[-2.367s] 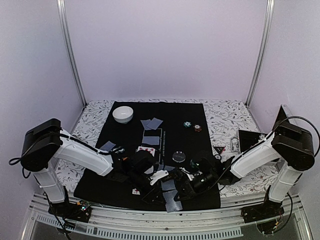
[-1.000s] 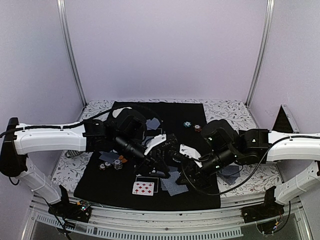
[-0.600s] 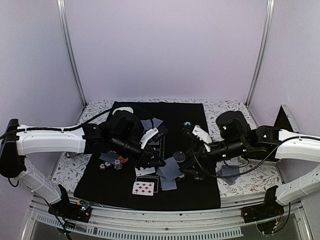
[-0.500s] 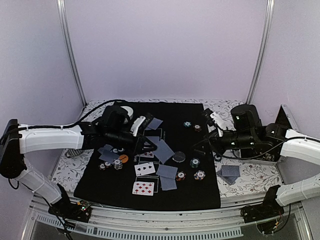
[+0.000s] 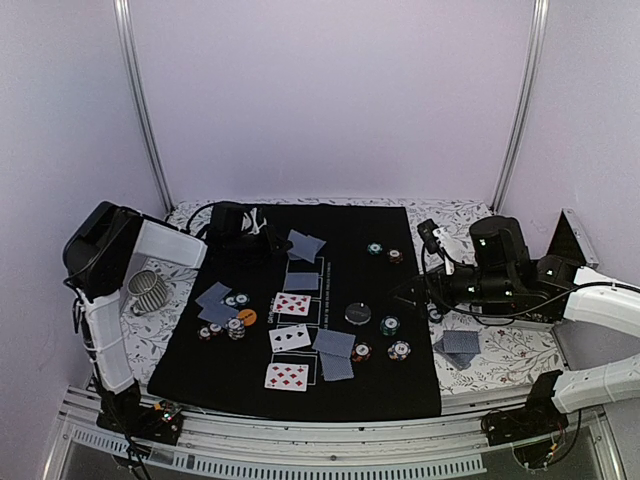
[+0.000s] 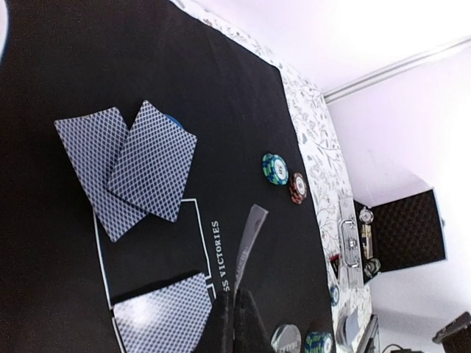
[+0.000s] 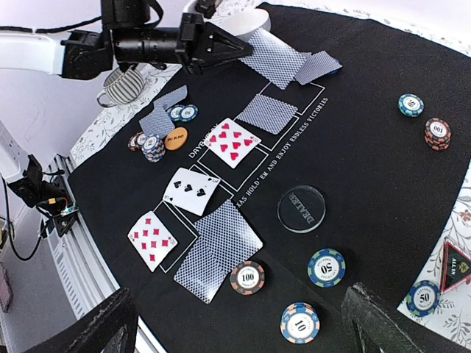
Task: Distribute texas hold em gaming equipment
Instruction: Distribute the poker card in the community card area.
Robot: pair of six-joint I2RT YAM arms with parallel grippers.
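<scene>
My left gripper point(image 6: 237, 298) is shut on a grey-blue-backed playing card point(image 6: 250, 235), seen edge-on, above the far left of the black mat point(image 5: 400, 395). From above, this gripper point(image 5: 270, 242) hovers beside a fanned pair of cards point(image 5: 305, 245). Three face-up cards point(image 7: 234, 141) lie in the white rectangles, with face-down ones point(image 7: 217, 248) beside them. My right gripper point(image 7: 246, 331) is open and holds nothing, over the mat's right side, above three chip stacks point(image 7: 326, 266) and the clear dealer disc point(image 7: 301, 208). Two stacks point(image 5: 385, 252) sit farther back. Chips, cards and an orange disc point(image 5: 247, 316) lie at the left.
A striped cup point(image 5: 147, 290) stands on the floral cloth left of the mat. The white bowl point(image 7: 246, 18) sits at the far left corner behind my left wrist. Two cards point(image 5: 460, 343), a chip point(image 7: 423, 298) and a black-red triangle point(image 7: 456, 265) lie right of the mat, near an open black case point(image 5: 565, 235).
My left arm has drawn back from the mat's middle to its far left, a card pinched in its jaws. The right arm has pulled back to the right and its jaws have opened.
</scene>
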